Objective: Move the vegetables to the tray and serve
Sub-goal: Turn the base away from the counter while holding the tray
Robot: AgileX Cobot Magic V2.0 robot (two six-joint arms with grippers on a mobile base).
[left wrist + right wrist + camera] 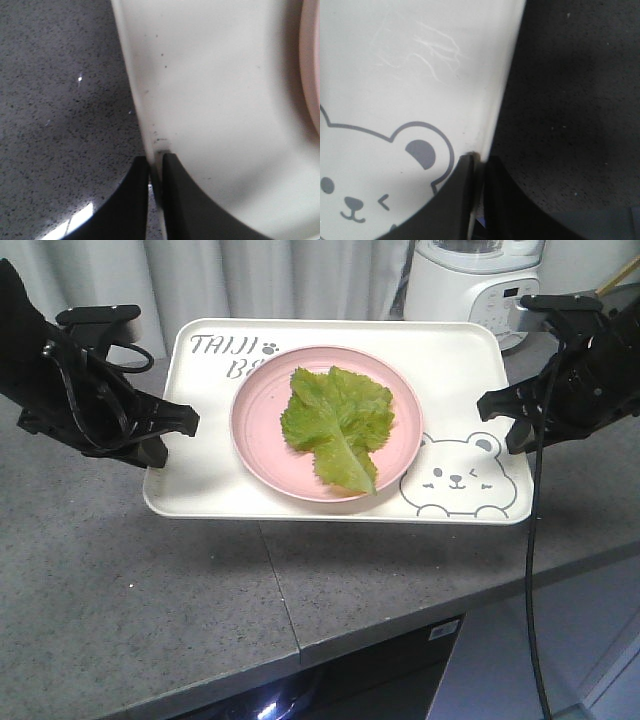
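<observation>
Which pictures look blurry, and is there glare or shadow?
Front view: sharp, evenly lit, faint shadow under the tray. Left wrist view: soft focus, white glare streaks on the countertop. Right wrist view: bear drawing fairly crisp, countertop dim.

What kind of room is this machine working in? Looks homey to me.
Most likely a kitchen: a grey speckled stone countertop, a white blender-like appliance at the back, and a lettuce leaf on a pink plate set on a tray.
</observation>
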